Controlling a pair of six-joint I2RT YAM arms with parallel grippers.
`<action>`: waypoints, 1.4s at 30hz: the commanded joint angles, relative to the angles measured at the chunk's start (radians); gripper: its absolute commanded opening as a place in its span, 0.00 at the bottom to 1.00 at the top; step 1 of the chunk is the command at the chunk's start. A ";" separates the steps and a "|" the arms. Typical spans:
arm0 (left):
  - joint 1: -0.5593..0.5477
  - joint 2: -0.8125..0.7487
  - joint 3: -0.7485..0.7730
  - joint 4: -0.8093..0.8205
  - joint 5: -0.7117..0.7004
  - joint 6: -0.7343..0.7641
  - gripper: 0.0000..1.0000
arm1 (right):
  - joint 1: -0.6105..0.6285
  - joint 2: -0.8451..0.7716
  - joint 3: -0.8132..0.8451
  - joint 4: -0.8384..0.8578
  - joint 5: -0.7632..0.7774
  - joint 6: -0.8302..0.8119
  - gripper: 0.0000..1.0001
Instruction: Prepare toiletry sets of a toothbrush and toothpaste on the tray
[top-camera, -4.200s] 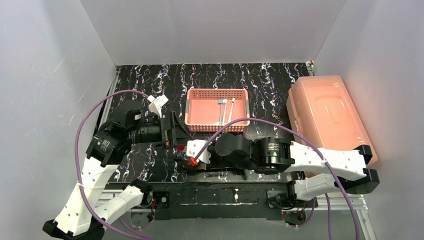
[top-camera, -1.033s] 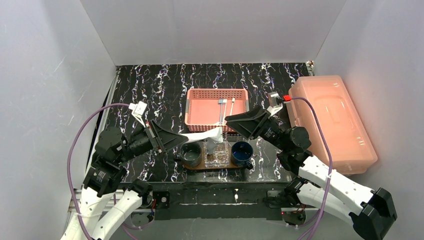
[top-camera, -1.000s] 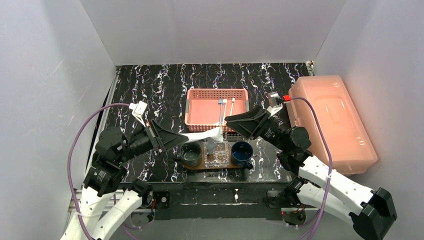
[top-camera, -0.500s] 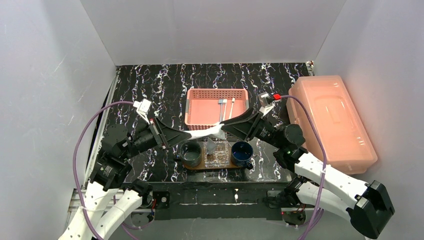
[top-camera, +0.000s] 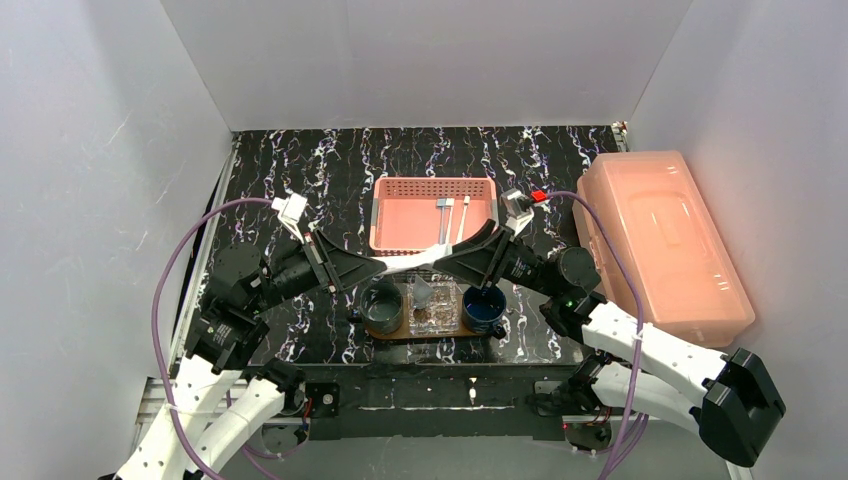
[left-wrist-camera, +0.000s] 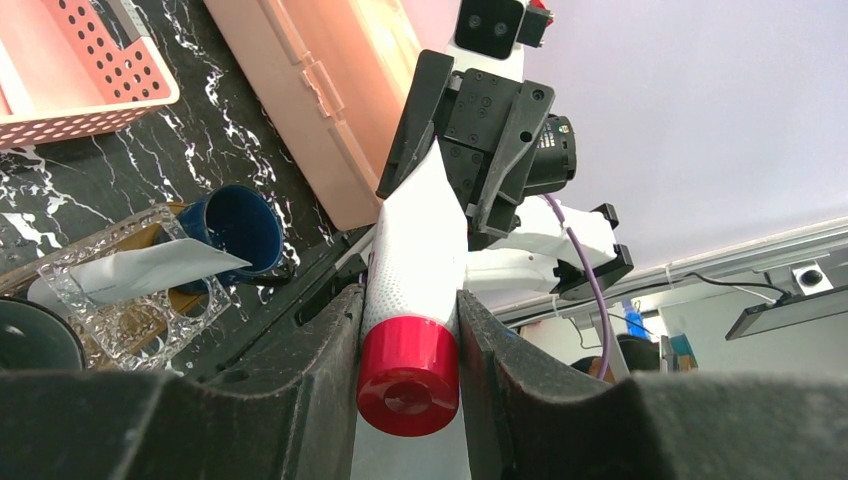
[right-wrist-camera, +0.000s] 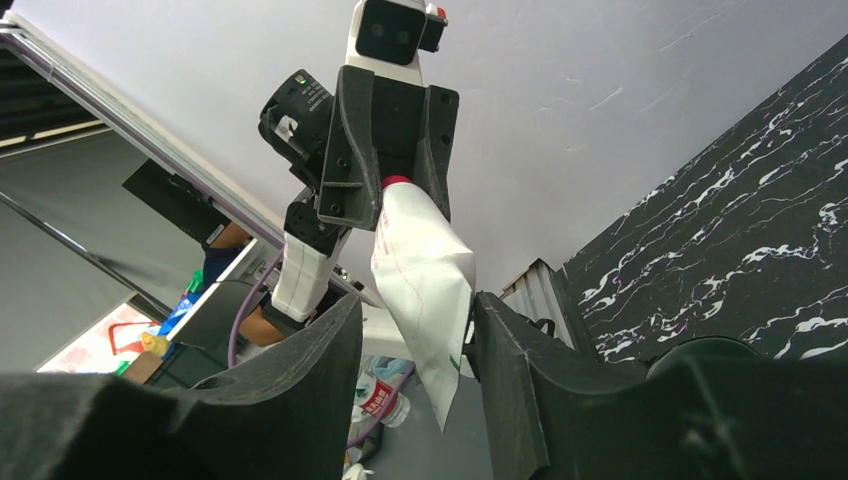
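The toothpaste tube (top-camera: 410, 266) hangs in the air between my two arms, above the back edge of the tray (top-camera: 432, 335), which lies at the near side of the table. My left gripper (top-camera: 375, 268) is clamped narrow on the tube just behind its red cap (left-wrist-camera: 408, 375). My right gripper (right-wrist-camera: 415, 310) straddles the flat crimped tail at about half width, with one finger close against it and a gap on the other side, so it has no grip yet as I read it. I judge this to be a handover. To do it well, my right jaws should close squarely on the flat of the tail, well back from the edge. My left should let go only once that hold is firm, because the tail is thin and could slip. On the tray below stand a grey cup (top-camera: 383, 308), a clear glass holder (top-camera: 434, 308) with another white tube lying in it, and a blue cup (top-camera: 484, 307), so a dropped tube would land among them. Behind is the pink basket (top-camera: 385, 215) holding three toothbrushes (top-camera: 445, 222), and the pink lidded box (top-camera: 660, 240) sits off to my right. Neither blocks the pass.
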 joint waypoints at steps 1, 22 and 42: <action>-0.002 -0.008 -0.008 0.054 0.020 -0.002 0.00 | 0.011 -0.007 0.035 0.063 -0.015 -0.012 0.49; -0.002 -0.009 -0.025 -0.045 0.022 0.026 0.55 | 0.038 -0.063 0.059 -0.049 -0.001 -0.101 0.01; -0.002 -0.040 0.129 -0.376 -0.105 0.255 0.98 | 0.046 -0.075 0.412 -0.792 0.017 -0.502 0.01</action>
